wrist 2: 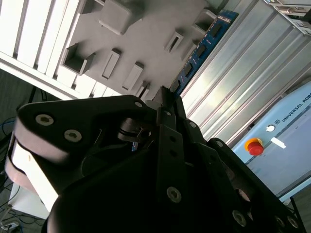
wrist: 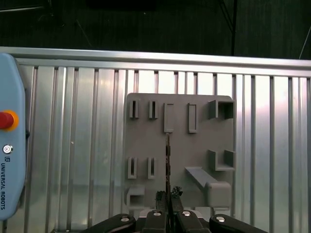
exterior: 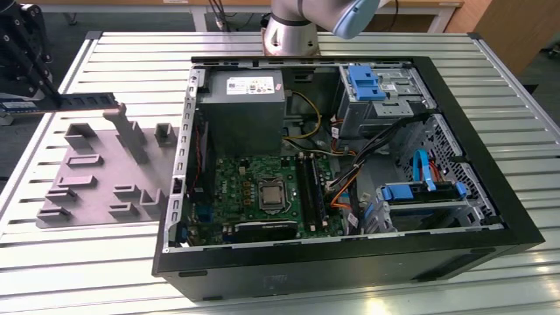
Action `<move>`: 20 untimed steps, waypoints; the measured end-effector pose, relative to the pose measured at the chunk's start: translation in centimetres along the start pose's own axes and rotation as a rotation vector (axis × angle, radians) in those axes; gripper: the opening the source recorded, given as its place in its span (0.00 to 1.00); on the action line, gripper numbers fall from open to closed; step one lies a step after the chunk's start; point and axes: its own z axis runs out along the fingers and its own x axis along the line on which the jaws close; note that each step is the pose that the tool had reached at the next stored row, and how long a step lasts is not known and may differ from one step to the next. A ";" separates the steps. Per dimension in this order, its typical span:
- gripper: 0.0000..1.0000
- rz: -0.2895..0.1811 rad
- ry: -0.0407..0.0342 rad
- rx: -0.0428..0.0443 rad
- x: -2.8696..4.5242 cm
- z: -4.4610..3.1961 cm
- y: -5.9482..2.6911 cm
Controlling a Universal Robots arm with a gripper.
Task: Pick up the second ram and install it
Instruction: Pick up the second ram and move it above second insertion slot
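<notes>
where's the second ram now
In the exterior view, the second ram sits in the gripper at the exterior view's left, above the grey fixture plate, outside the computer case.

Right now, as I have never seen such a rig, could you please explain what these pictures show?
One robot arm stands at a slatted metal table. The exterior view, from a camera off the arm, shows an open computer case and, to the exterior view's left, a grey fixture plate. Both wrist views come from cameras riding on the arm, looking past its gripper. The gripper is shut on the second ram, a thin blue-green circuit stick, held above the fixture plate. A pale blue control pendant lies on the table nearby.
</notes>
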 end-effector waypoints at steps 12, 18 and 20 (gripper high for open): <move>0.14 0.000 0.0000 0.0000 0.01 -0.04 -1.04; 0.14 0.000 0.0000 0.0000 0.02 -0.06 -1.61; 0.14 0.000 0.0000 0.0000 0.02 -0.07 -1.74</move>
